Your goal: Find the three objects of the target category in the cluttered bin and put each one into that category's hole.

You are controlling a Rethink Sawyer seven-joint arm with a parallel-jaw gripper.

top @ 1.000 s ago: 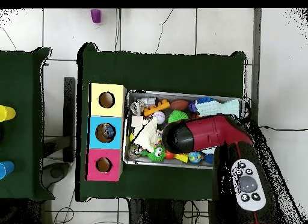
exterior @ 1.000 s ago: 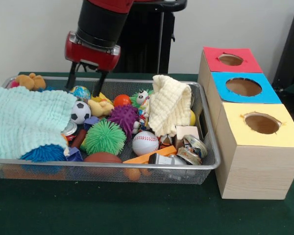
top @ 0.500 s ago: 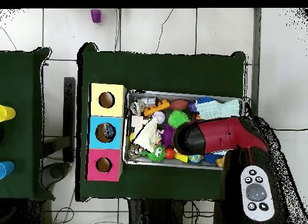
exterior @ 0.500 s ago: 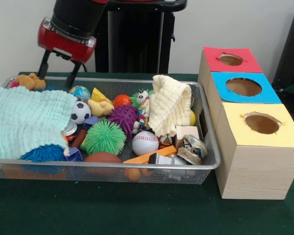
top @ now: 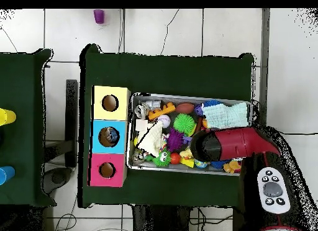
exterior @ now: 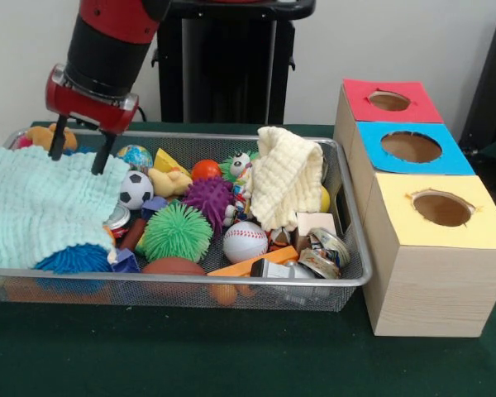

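My gripper [exterior: 78,157] is open and hangs at the left end of the wire bin [exterior: 347,277], its fingertips just above the back edge of a mint cloth [exterior: 41,203]. Nothing is between them. The bin holds a soccer ball [exterior: 135,189], a green spiky ball [exterior: 177,232], a purple spiky ball [exterior: 207,198], a baseball [exterior: 245,241], a globe ball [exterior: 136,155] and a teddy [exterior: 51,137]. Right of the bin stand three boxes with a red hole [exterior: 388,101], a blue hole [exterior: 411,146] and a yellow hole [exterior: 442,208]. In the overhead view the arm [top: 230,144] hides the gripper.
A yellow cloth [exterior: 285,178] is draped over toys at the bin's right side, with crushed cans [exterior: 326,248] in the front right corner. A blue spiky ball [exterior: 74,259] pokes out under the mint cloth. Another table [top: 18,129] holds cups in the overhead view.
In the front view the gripper has moved left along the back of the bin and come down over the mint cloth. It stayed open. The toys have not shifted.
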